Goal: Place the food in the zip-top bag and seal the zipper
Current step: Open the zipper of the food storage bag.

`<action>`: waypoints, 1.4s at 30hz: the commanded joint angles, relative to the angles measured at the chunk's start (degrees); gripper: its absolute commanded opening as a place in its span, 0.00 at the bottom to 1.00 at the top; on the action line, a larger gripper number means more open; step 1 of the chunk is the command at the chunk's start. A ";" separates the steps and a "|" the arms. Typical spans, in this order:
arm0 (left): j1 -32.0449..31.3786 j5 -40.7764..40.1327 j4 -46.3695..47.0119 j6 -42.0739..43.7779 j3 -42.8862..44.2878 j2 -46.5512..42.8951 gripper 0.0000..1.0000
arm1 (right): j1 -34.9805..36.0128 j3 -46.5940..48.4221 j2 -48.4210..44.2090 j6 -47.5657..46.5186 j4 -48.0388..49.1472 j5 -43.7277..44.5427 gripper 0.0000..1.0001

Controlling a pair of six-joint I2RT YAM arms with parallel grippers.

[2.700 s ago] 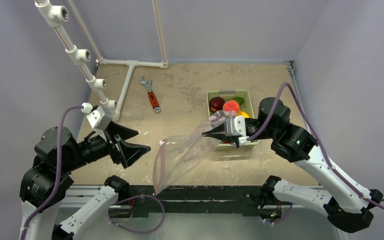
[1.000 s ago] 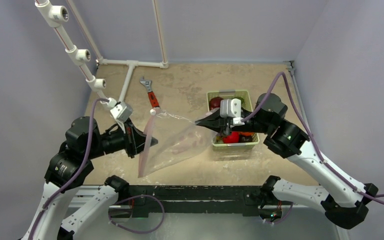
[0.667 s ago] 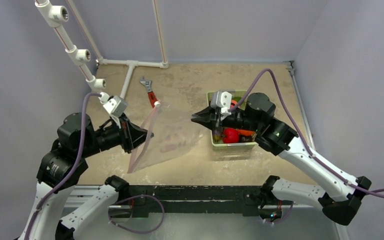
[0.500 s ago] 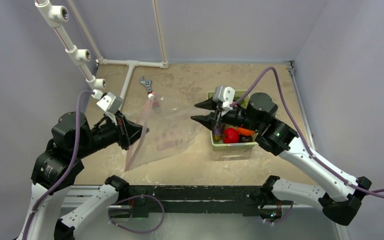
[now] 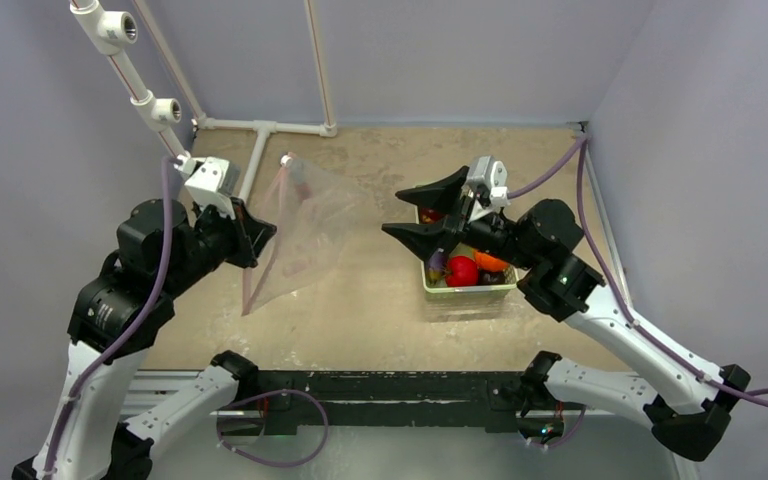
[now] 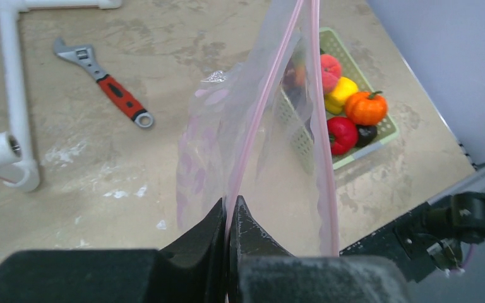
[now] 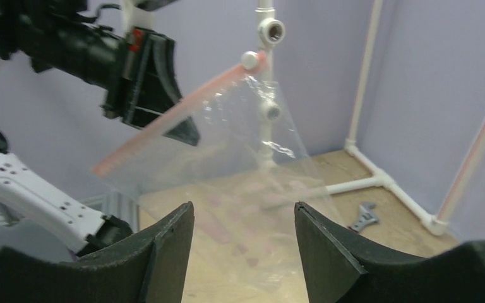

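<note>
The left gripper is clenched on the thin pale pink zipper strip of the clear crinkly zip-top bag, which is held up between the arms and looks empty. Pinched at one spot only, the bag may swing, twist or sag shut, so dropped food could miss its mouth. The right gripper hangs with its jaws spread and holds nothing, just left of the pale green mesh basket. In the basket lie the red tomato, orange pumpkin, yellow pepper and dark round piece.
</note>
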 commanded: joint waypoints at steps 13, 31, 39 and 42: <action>0.37 -21.54 0.22 -3.76 1.87 6.78 0.00 | 5.19 7.09 12.23 16.56 6.02 6.84 0.67; 0.31 -26.85 2.71 -9.20 -3.30 7.75 0.00 | 17.51 28.62 33.68 25.28 -5.18 32.10 0.70; 0.31 -27.13 3.56 -10.10 -4.88 7.20 0.00 | 19.04 35.45 40.38 25.98 -10.47 36.28 0.70; 0.31 -26.68 3.51 -9.91 -4.98 7.04 0.00 | 19.22 36.25 41.84 26.07 -11.50 37.32 0.69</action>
